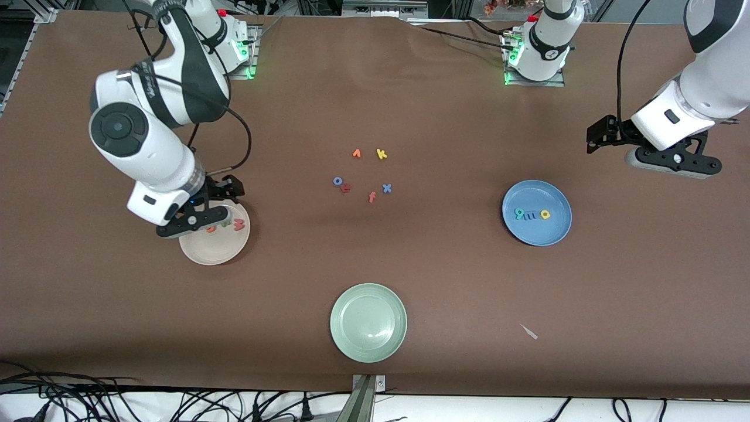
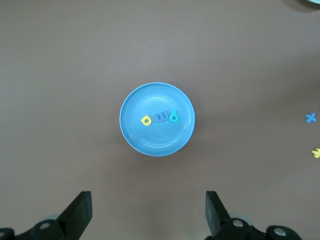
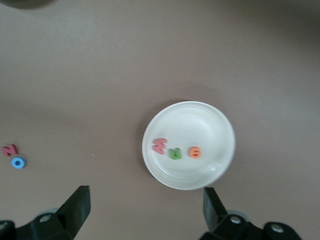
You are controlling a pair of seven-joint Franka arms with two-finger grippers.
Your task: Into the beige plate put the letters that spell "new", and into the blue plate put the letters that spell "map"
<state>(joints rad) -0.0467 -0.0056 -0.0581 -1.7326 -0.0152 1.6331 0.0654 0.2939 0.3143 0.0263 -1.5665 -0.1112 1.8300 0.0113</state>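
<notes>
A wide desk (image 1: pixel 410 281) covered in a brown, matte cloth fills nearly the whole scene. Along the desk's edge nearest the front camera, a tangle of black cables (image 1: pixel 146 404) lies on a pale floor, beside a grey metal bracket (image 1: pixel 366 395). Above the desk's upper edge, metal framing (image 1: pixel 381 7) shows. Light is even and soft.

Brown tabletop (image 1: pixel 445 281); round beige plate (image 3: pixel 210 125) shows pink-red, green, orange foam letters; round blue plate (image 2: pixel 150 100) shows yellow, periwinkle, teal ones.
</notes>
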